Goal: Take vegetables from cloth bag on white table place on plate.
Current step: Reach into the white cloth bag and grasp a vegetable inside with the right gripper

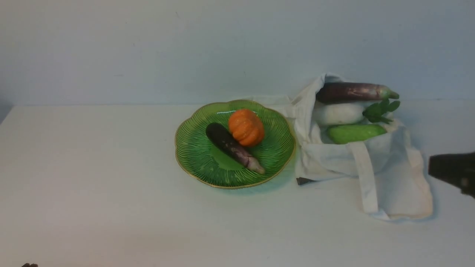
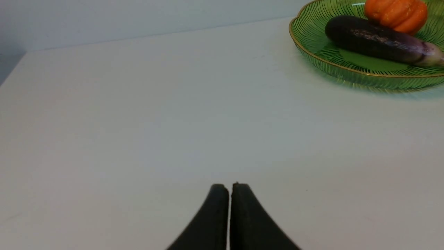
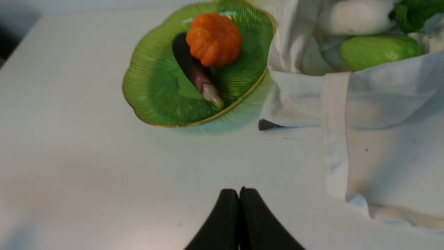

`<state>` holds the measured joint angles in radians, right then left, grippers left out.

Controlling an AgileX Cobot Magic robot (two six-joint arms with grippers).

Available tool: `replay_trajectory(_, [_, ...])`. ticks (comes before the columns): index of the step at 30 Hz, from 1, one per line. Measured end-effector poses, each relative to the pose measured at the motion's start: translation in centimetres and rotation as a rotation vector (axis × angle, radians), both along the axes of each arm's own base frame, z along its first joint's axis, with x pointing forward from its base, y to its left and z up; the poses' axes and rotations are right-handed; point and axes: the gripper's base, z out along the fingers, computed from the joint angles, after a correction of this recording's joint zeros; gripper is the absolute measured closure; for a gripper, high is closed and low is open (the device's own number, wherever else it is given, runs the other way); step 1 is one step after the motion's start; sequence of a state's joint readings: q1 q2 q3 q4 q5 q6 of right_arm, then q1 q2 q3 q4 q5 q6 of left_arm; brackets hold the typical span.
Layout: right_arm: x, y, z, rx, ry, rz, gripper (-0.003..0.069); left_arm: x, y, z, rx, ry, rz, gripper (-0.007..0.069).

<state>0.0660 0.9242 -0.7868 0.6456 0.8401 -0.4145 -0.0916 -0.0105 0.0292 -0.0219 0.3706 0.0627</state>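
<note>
The off-white cloth bag [image 1: 389, 174] lies on the white table [image 1: 92, 167], right of the green plate [image 1: 196, 148]. In the bag's open mouth lie three vegetables: a long purple eggplant [image 1: 352, 92], a white radish [image 1: 339, 113] with green leaves, and a green cucumber [image 1: 355, 132]. My right gripper [image 1: 432, 168] hovers just right of the bag, apart from it. In the right wrist view it [image 3: 239, 191] is shut and empty, and the cucumber [image 3: 378, 50], radish [image 3: 353, 19] and bag [image 3: 381, 121] show. My left gripper [image 2: 229, 187] is shut and empty over bare table, far from the plate [image 2: 312, 31].
The plate holds a ribbed orange pumpkin [image 1: 245, 127] and a short blackish eggplant [image 1: 232, 147]. A flat strap handle [image 1: 365, 178] trails from the bag toward the front. A small dark corner [image 1: 304, 181] pokes out under the bag's left edge. A pale wall stands behind the table.
</note>
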Motion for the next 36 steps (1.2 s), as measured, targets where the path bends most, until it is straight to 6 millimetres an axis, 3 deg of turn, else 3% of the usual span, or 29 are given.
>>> replay_trajectory(5, [6.0,0.2,1.1,-0.054,-0.017,0.017,0.0671,0.0,0.0,0.0,0.0,0.0,0.0,0.0629])
replay_trajectory(6, [6.2,0.2,0.8,-0.058,-0.01,0.02,0.0671,0.0,0.0,0.0,0.0,0.0,0.0,0.0629])
replay_trajectory(7, [9.1,0.3,1.8,-0.102,-0.045,0.036,0.0648,0.0,0.0,0.0,0.0,0.0,0.0,0.0629])
replay_trajectory(10, [12.5,0.4,1.9,-0.129,-0.049,0.044,0.0588,0.0,0.0,0.0,0.0,0.0,0.0,0.0629])
replay_trajectory(13, [15.7,0.6,1.1,-0.14,-0.024,0.047,0.0507,0.0,0.0,0.0,0.0,0.0,0.0,0.0629])
replay_trajectory(20, [22.7,0.3,-1.7,-0.26,0.007,0.054,0.0217,0.0,0.0,0.0,0.0,0.0,0.0,0.0629])
replay_trajectory(26, [26.2,0.2,-4.3,-0.302,0.051,0.042,0.0127,0.0,0.0,0.0,0.0,0.0,0.0,0.0629])
replay_trajectory(30, [27.7,0.1,-6.4,-0.348,0.08,0.056,0.012,0.0,0.0,0.0,0.0,0.0,0.0,0.0629])
replay_trajectory(36, [28.4,-0.3,-8.6,-0.422,0.119,0.077,0.0119,0.0,0.0,0.0,0.0,0.0,0.0,0.0629])
